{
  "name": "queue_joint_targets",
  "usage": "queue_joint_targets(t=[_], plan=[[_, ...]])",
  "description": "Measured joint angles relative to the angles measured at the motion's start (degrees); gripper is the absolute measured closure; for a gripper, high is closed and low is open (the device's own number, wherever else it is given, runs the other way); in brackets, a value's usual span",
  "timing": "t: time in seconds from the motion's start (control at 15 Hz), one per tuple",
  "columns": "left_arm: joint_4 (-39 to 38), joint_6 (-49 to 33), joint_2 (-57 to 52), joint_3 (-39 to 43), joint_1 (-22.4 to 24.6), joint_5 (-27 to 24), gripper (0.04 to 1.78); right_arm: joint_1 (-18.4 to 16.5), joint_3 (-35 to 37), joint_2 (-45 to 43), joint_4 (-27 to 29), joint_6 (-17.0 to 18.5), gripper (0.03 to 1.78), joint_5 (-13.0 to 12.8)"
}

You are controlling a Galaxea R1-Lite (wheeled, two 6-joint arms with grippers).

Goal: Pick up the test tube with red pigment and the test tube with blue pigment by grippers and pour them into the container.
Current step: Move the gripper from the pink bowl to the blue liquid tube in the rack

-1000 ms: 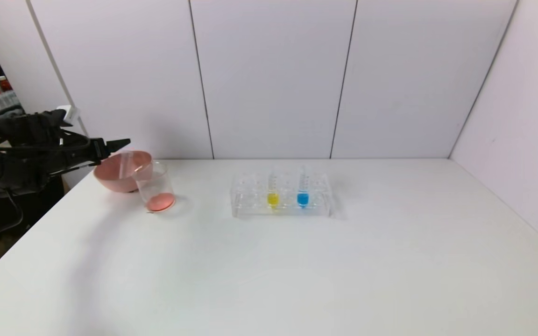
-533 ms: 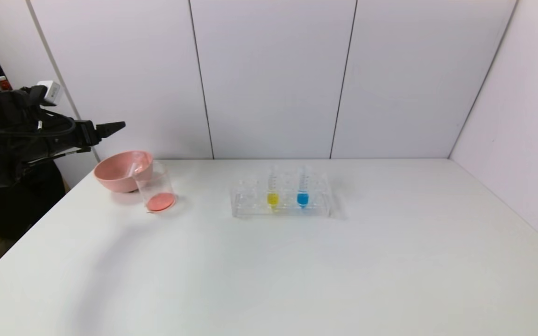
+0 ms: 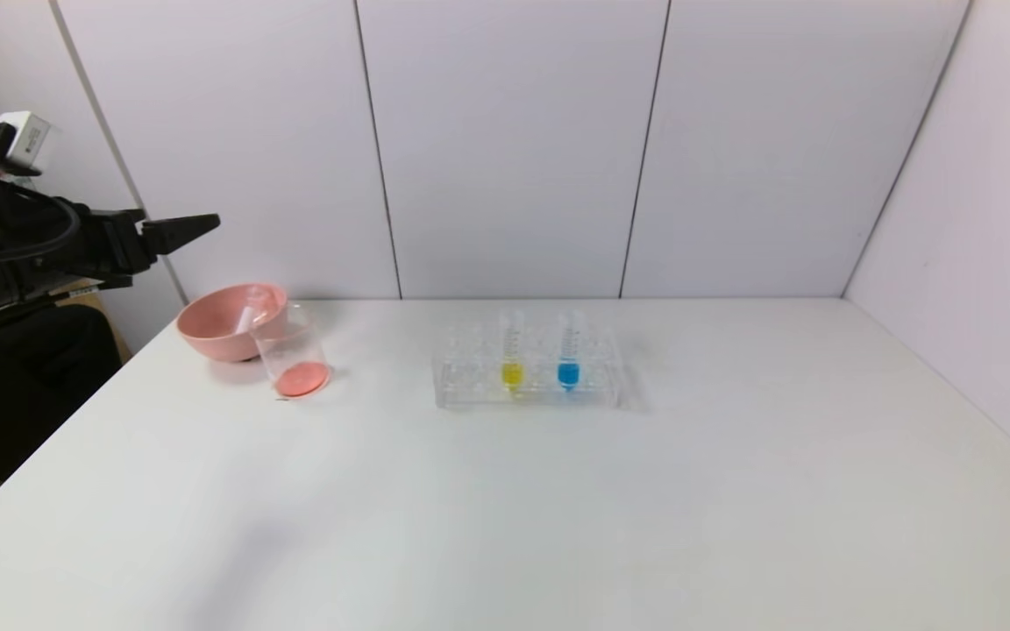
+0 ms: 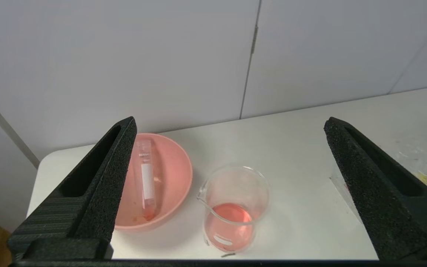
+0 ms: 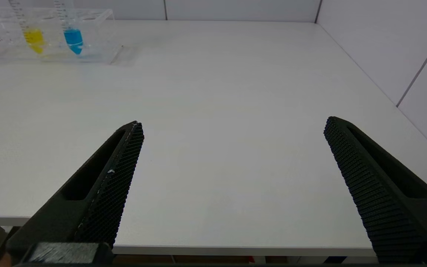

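The container, a clear glass beaker point(image 3: 295, 354) with red liquid in its bottom, stands at the table's back left, also in the left wrist view point(image 4: 232, 207). The red-pigment tube point(image 4: 146, 181) lies nearly emptied in the pink bowl point(image 3: 216, 329). The blue-pigment tube point(image 3: 568, 352) stands upright in the clear rack point(image 3: 470, 387), also in the right wrist view point(image 5: 72, 34). My left gripper point(image 4: 231, 122) is open and empty, raised above and to the left of the bowl, and shows in the head view point(image 3: 185, 230). My right gripper point(image 5: 234, 124) is open and empty over the table's near edge.
A tube with yellow liquid point(image 3: 512, 355) stands in the rack beside the blue one. The bowl point(image 4: 176, 178) touches or nearly touches the beaker. White wall panels close the back and right sides. The table's left edge lies just beyond the bowl.
My left gripper has risen and drawn back to the left, away from the bowl and beaker. The tube stays lying in the bowl. Nothing else has moved.
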Motion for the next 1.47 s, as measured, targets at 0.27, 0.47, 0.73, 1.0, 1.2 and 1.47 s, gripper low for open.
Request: queue_joint_targets(t=[0.27,0.47,0.73,1.0,1.2,1.47], plan=[[0.22,-0.76,-10.80,10.50,-4.24,0.02,0.06,0.05,0.00,0.00,0.02,0.00,0.04,0.00],[0.35,-1.90,-18.87,17.16,-8.41,0.09,0.06,0.00,0.00,0.00,0.02,0.00,0.04,0.00],[5.71,-2.95,-30.21,23.72,-13.46,0.13,0.06,0.02,0.00,0.00,0.02,0.00,0.04,0.00],[17.18,-2.77,-39.96,26.15,-23.04,0.20,0.06,0.02,0.00,0.00,0.02,0.00,0.04,0.00],[19.24,-2.54,-43.46,28.33,-29.05,0.46,0.06,0.02,0.00,0.00,0.02,0.00,0.04,0.00],[18.71,-2.23,-42.94,29.82,-34.00,0.66,0.06,0.02,0.00,0.00,0.02,0.00,0.04,0.00]])
